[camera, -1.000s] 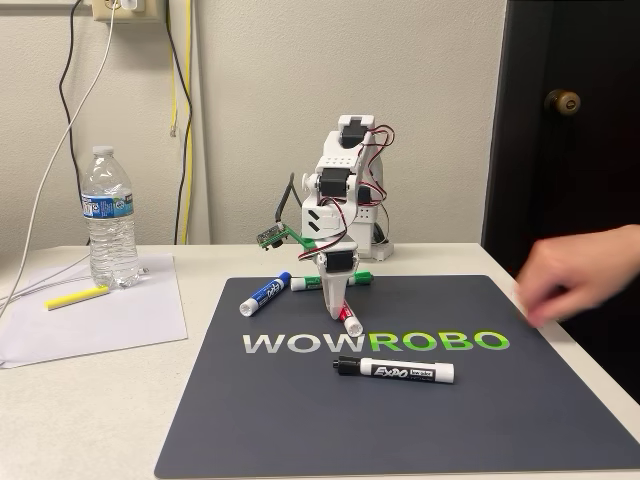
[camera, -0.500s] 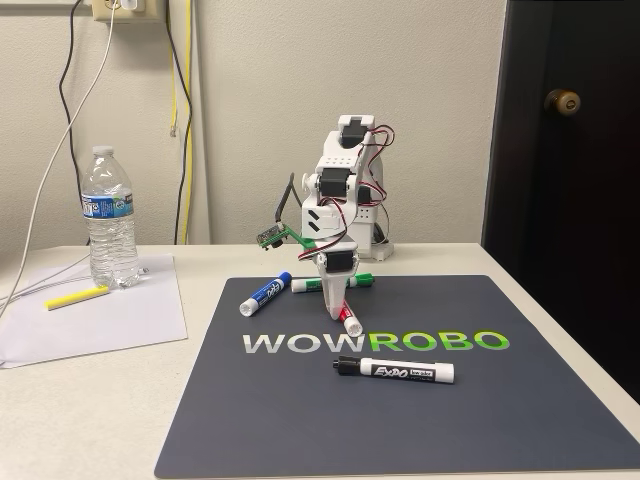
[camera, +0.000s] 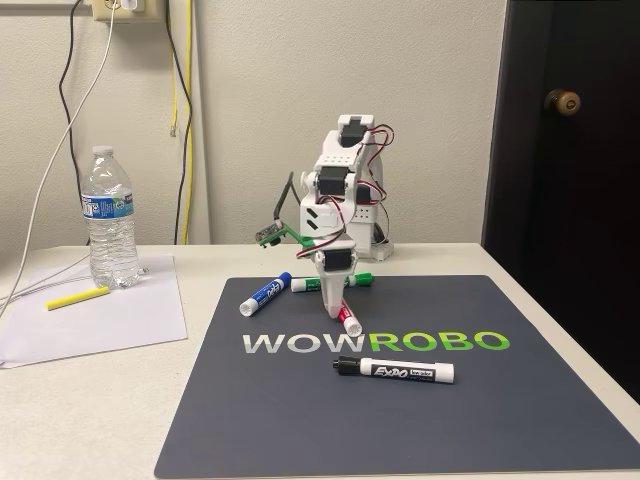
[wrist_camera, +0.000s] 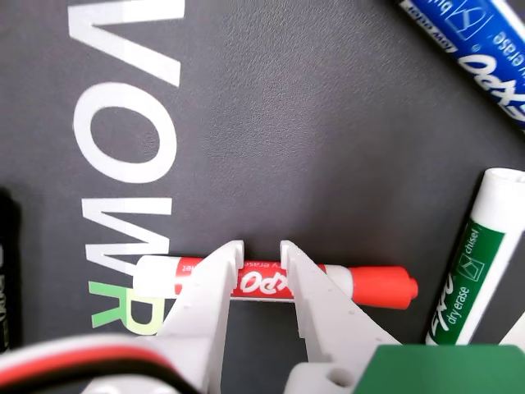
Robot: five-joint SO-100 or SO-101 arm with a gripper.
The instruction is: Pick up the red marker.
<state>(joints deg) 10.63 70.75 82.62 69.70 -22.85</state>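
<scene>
The two white jaws stand a little apart, with a small gap between them. The gripper (wrist_camera: 262, 244) is not holding anything. In the wrist view the jaw tips lie over the red marker (wrist_camera: 361, 285), and the white word on its red label shows through the gap. I cannot tell if the tips touch the marker or hang just above it.

The red marker lies flat on the dark mat (wrist_camera: 312, 139), crossways to the jaws. Its red cap sticks out on the right of the jaws in the wrist view, and its white end sticks out on the left, over the letters printed on the mat.

In the fixed view the gripper (camera: 337, 312) points straight down at the mat (camera: 300, 420), and the red marker (camera: 351, 323) pokes out just beside the tips.

To the right of the jaws in the wrist view, near the red cap, lies the green marker (wrist_camera: 467, 275). It does not touch the red one. The blue marker (wrist_camera: 476, 41) lies far up in the top right corner, well away from the jaws. In the fixed view the blue marker (camera: 264, 293) is left of the gripper, the green marker (camera: 362, 279) is behind it, and the black marker (camera: 394, 371) is in front of it, closer to the camera.

Off the mat, on the left of the table (camera: 90, 410), stand a water bottle (camera: 110, 218) and a sheet of paper (camera: 110, 320) with a yellow pen (camera: 77, 297) on it.
</scene>
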